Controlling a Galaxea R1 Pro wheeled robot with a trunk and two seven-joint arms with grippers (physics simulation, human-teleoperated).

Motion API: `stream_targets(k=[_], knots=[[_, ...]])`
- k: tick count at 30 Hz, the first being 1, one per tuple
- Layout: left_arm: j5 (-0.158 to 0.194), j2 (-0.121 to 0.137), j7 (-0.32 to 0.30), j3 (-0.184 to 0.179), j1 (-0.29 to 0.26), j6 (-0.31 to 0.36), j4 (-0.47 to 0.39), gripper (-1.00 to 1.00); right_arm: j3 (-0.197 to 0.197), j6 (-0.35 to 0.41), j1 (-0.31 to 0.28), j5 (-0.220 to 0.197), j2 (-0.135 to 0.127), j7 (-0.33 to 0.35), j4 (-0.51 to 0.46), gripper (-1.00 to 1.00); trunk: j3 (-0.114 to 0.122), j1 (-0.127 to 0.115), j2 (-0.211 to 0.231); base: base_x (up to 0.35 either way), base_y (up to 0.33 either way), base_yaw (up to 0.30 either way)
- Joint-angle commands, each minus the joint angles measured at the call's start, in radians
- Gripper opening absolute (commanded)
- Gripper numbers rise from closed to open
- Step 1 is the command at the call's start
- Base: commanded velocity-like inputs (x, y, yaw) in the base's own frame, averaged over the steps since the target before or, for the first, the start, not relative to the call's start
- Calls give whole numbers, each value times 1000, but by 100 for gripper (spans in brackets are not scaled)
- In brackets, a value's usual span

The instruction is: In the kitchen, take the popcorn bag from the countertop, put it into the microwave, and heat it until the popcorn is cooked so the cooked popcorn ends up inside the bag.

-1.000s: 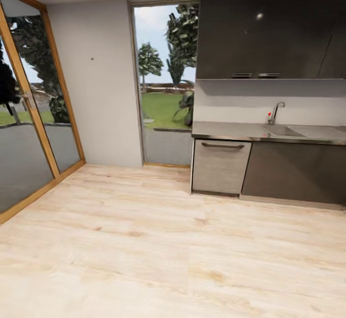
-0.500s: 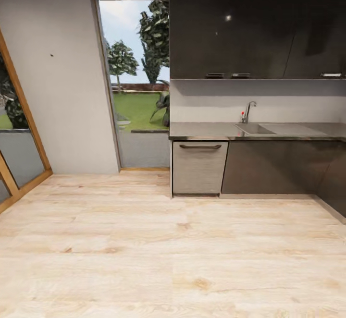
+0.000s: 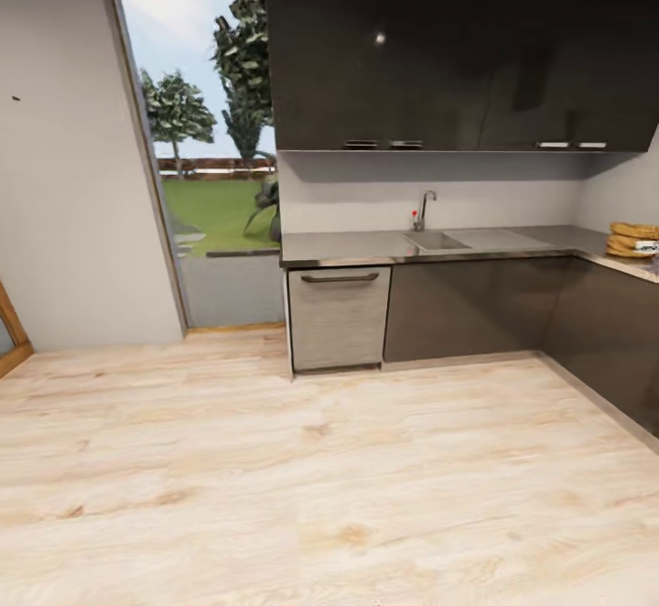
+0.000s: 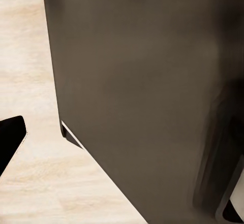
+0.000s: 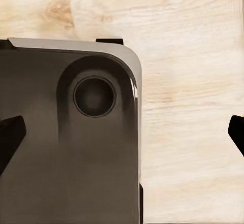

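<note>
Right gripper [image 5: 122, 132] is sitting wide apart over the floor [image 5: 188, 56], gripping nothing; can't tell for the left one. Countertop [image 3: 366, 245] is looking grey and shiny, with tan stuff [image 3: 633, 238] at its far right end.

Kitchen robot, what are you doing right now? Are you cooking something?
Not cooking yet. The robot is on its way across the wooden floor, with nothing in hand. Ahead is the grey countertop with a sink and tap, under dark cupboards. At the far right, something tan with a white label sits on the counter; it may be the popcorn bag, but it is too small to tell.
</note>
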Motion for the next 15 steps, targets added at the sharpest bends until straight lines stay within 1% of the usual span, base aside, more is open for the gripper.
stream_targets(k=[1, 15], knots=[[1, 0, 0, 0, 1, 0, -2, 100, -1, -2, 0, 0, 0, 0, -1, 100, -1, 0, 0, 0, 0, -299], [1, 1, 0, 0, 1, 0, -2, 100, 1, -2, 0, 0, 0, -1, 2, 100, -1, 0, 0, 0, 0, -299]])
